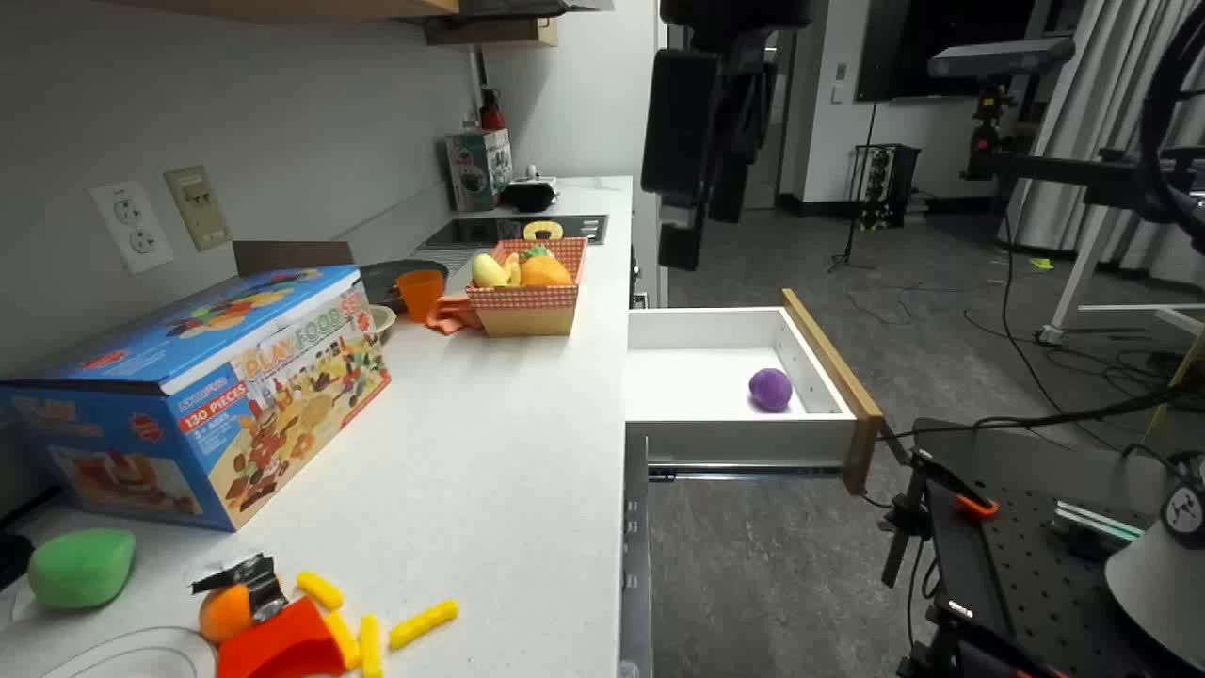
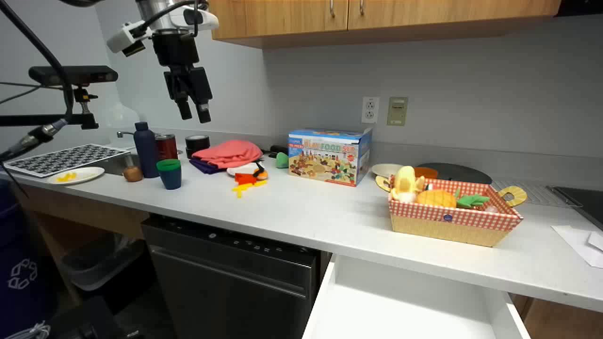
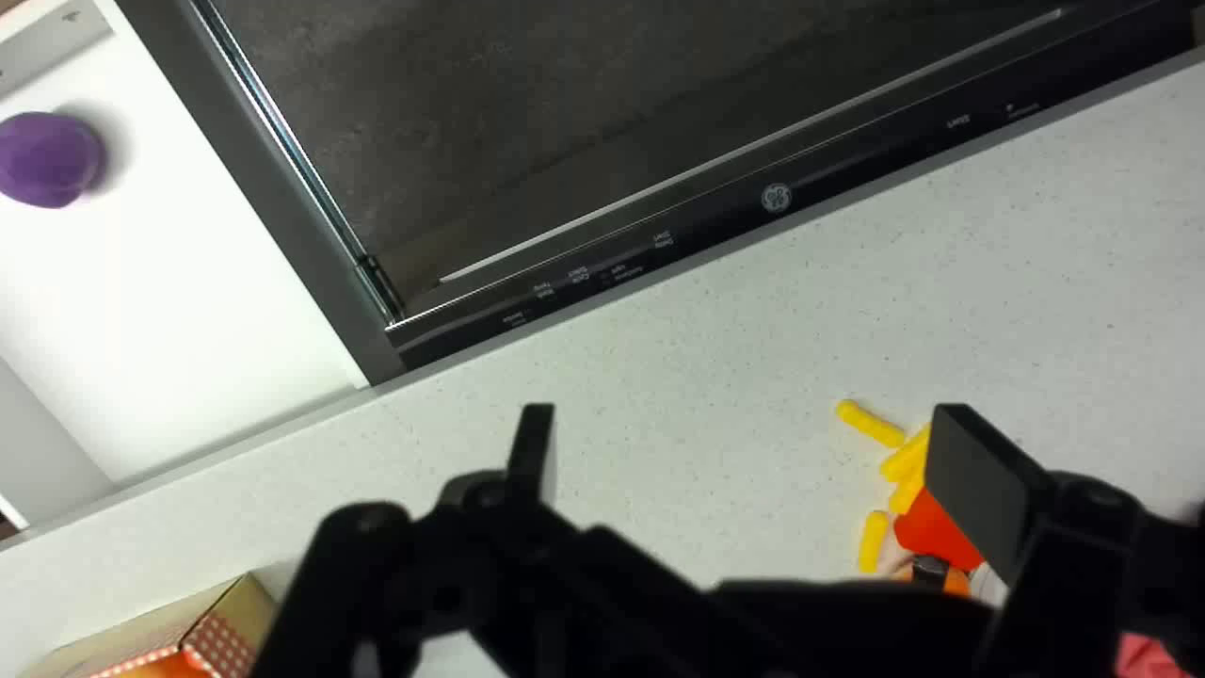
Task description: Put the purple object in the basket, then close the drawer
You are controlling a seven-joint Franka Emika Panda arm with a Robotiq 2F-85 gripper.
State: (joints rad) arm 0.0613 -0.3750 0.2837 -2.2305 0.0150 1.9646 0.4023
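Note:
The purple object [image 1: 770,389], round like a ball, lies on the floor of the open white drawer [image 1: 692,372], near its wooden front. It also shows at the left edge of the wrist view [image 3: 49,158]; it is out of view in the exterior view facing the counter, where the drawer [image 2: 410,301] shows partly. The basket [image 1: 527,320], with red checked lining and toy fruit in it, stands on the counter; it shows again above the drawer [image 2: 447,228] and at bottom left in the wrist view [image 3: 141,636]. My gripper [image 3: 748,424] is open and empty, high above the counter [image 2: 195,113].
A blue play food box [image 1: 188,395] stands against the wall. Yellow sticks [image 3: 871,424] and a red carton [image 3: 941,527] lie on the counter below my gripper. An orange cup [image 1: 421,292] is beside the basket. A wooden cabinet [image 2: 377,21] hangs above. The dishwasher [image 2: 231,282] adjoins the drawer.

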